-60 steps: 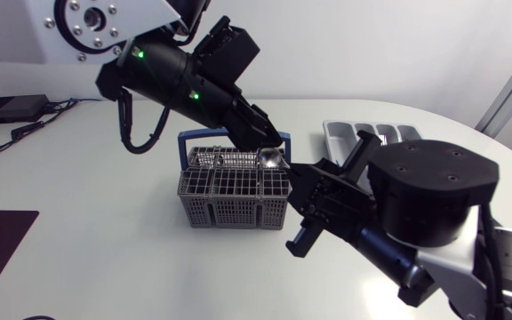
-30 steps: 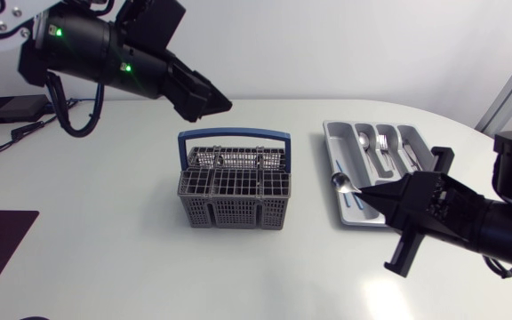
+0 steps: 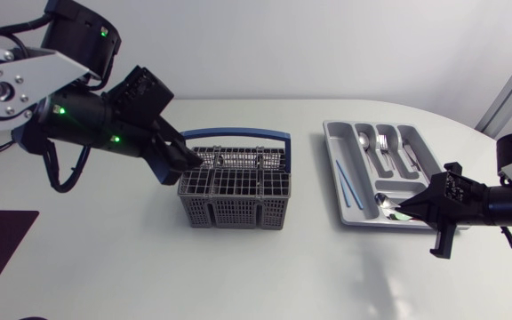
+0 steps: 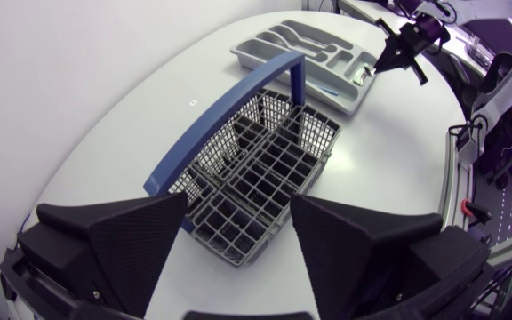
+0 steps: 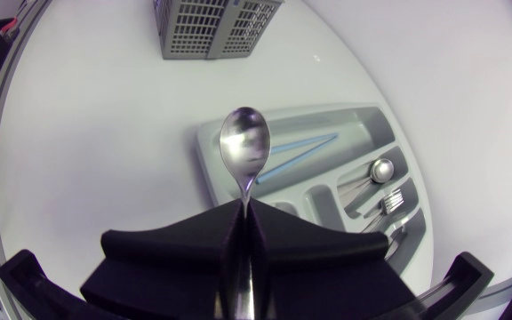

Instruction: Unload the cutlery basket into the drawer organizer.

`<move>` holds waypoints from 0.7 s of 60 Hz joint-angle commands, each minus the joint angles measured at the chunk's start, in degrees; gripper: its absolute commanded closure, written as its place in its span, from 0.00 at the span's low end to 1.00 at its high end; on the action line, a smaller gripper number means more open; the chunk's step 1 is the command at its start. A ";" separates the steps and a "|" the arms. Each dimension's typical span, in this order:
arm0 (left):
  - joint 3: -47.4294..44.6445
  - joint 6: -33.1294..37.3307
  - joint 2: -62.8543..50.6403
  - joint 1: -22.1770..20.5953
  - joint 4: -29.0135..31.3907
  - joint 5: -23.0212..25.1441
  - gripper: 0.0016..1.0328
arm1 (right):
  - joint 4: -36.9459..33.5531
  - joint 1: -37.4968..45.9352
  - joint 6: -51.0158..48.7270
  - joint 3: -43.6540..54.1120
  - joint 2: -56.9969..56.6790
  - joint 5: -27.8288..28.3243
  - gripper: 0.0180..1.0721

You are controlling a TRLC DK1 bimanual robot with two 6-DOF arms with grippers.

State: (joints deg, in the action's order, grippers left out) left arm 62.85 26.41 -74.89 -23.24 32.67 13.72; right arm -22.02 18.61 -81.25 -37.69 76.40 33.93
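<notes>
One spoon [image 5: 244,147] was in hand at this step. The right gripper [image 3: 409,212] had its fingers clamped on the spoon's handle with the bowl leading. It stood at the lower right of the head view, over the near end of the drawer organizer [image 3: 334,133].

We judged the step to be placement, to be done as follows:
- Line the spoon up with the near compartment of the organizer, at the lower right of the head view.
- Keep the handle parallel to the dividers.
- Lower until the bowl sits below the rim.
- Only then release, and withdraw straight up so that the fingers do not catch the rim.

The left gripper [image 3: 185,165] had its fingers spread wide and held nothing. It was at the left end of the cutlery basket [image 3: 234,196], at the centre of the head view on the table [image 3: 105,258].

Count:
- Two arms.
- One cutlery basket with one blue handle [image 3: 234,135]. We could not tell whether cutlery remained inside.
- One drawer organizer.
- At least one thin blue stick [image 3: 346,183] in the organizer's long compartment.
- At least one stored spoon [image 3: 364,139].
- At least two forks [image 3: 383,144]. The exact number could not be read.
</notes>
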 commanded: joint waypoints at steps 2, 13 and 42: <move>-3.61 3.21 2.03 0.31 -1.46 -1.32 0.10 | -1.89 2.92 -8.04 -4.41 5.95 0.70 0.95; -7.04 4.70 2.91 1.18 -2.96 -2.38 0.12 | -4.70 6.09 -14.55 -12.14 15.88 -1.76 0.95; -8.71 5.84 4.84 2.50 -3.22 -2.38 0.11 | -0.92 4.33 -16.04 -13.28 21.60 -11.52 0.43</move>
State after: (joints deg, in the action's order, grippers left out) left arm 55.81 30.72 -70.78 -21.56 29.69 11.49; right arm -23.73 23.59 -96.07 -52.99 98.54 22.79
